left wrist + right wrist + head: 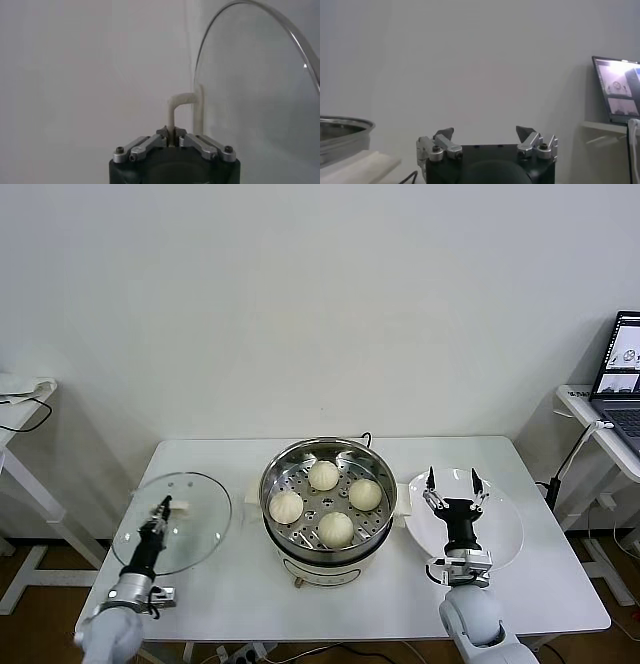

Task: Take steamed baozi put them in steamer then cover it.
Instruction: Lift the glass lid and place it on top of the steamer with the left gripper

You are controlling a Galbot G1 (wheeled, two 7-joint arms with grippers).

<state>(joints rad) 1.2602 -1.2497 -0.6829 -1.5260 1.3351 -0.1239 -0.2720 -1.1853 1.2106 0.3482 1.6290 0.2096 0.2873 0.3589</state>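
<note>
At about 8 o'clock on the white bench (230, 584), the left gripper (163, 510) has its jaws clenched on the cream-white handle (181, 111) of the cover (172, 522). The glass cover sits at the bench's left edge, well apart from the pot; in the left wrist view its metal rim arcs beside the pinched handle.

At the centre of the bench stands the steamer (328, 502), its lid off, on a cream-white base. Four steamed baozi (324, 475) rest on the perforated tray inside: one at 12 o'clock, one at 3 o'clock, one at 6 o'clock and one at 9 o'clock, each apart from the others.

At about 4 o'clock, the right gripper (452, 482) hovers over a flat white plate (504, 534) just beside the steamer, its jaws released and spread wide, grasping nothing. The right wrist view shows the steamer's steel rim (342, 131) off to one side.

A laptop (622, 374) sits on a side table at the far right.
</note>
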